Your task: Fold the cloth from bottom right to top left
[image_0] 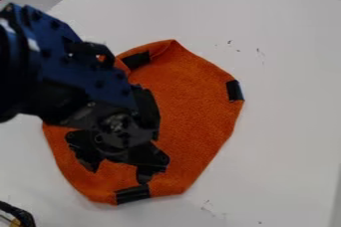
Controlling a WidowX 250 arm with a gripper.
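My gripper (118, 171) hangs over the lower left part of the orange cloth (193, 106), its two fingers apart with orange fabric visible between them. The cloth lies spread on the white table, with black strips at its top, right and bottom edges. The bottom strip is just below the right finger. At the top edge the fabric is a little creased. My arm covers the cloth's left side. Whether the fingertips touch the fabric, I cannot tell.
The white table (286, 136) extends around the cloth, its back edge running along the top. Dark items stand beyond that edge at the upper right. A black cable-like object (20, 214) is at the lower left corner.
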